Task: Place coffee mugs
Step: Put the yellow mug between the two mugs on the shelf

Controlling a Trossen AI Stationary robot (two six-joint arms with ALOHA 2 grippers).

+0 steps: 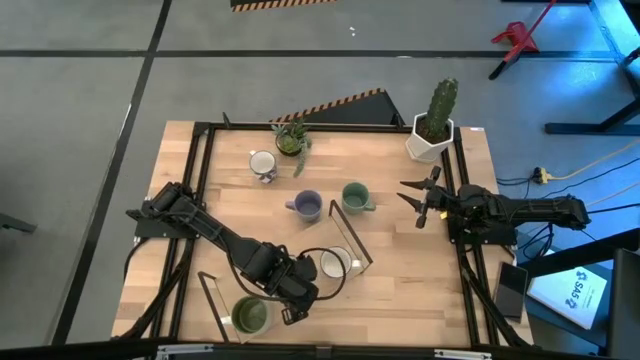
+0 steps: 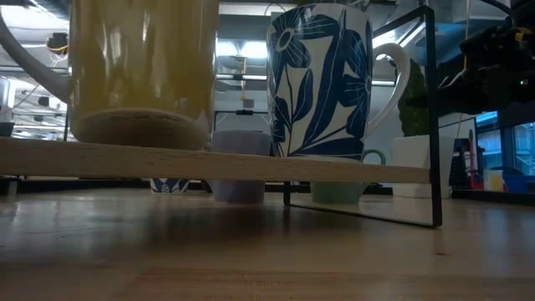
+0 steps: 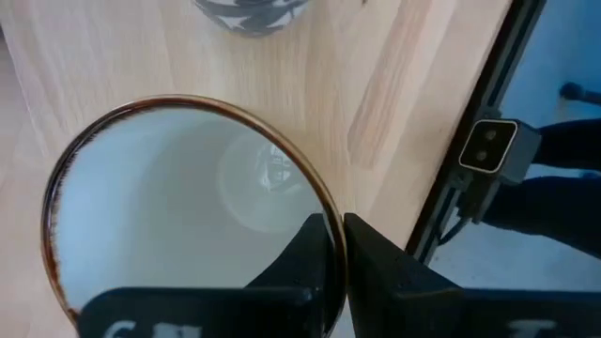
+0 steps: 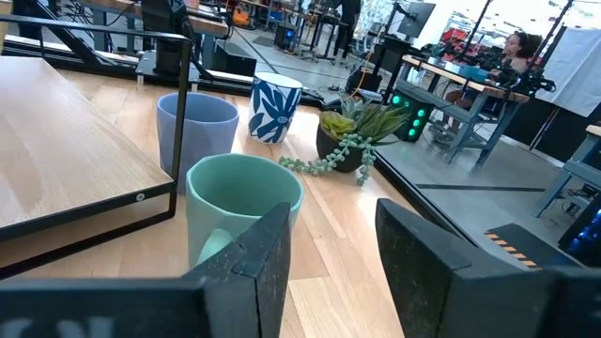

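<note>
My left gripper [image 1: 276, 304] is over the near middle of the table, shut on the olive mug [image 1: 250, 315], whose brown rim and pale inside fill the left wrist view [image 3: 178, 207]. The mug stands on a wooden shelf board [image 2: 251, 165] next to a white mug with blue flowers [image 2: 322, 79] [image 1: 333, 263]. Farther back on the table stand a lavender mug [image 1: 307, 207], a teal mug [image 1: 355, 197] and a blue-patterned white mug [image 1: 263, 165]. My right gripper [image 1: 415, 205] [image 4: 333, 253] is open, just right of the teal mug [image 4: 244, 202], touching nothing. My left gripper pinches the olive mug's rim [image 3: 331, 225], with one finger [image 3: 310, 253] inside the mug and the other [image 3: 376, 258] outside. The fingers come from above, pointing down. The mug stands upright with its base [image 2: 138, 134] on the shelf board.
A black-framed rack [image 1: 350, 235] carries the shelf board, and one of its uprights [image 2: 435, 117] stands right of the flowered mug. A small trailing plant [image 1: 292, 138] and a cactus in a white pot [image 1: 432, 125] sit at the far edge. A black frame rail [image 3: 470, 122] borders the table.
</note>
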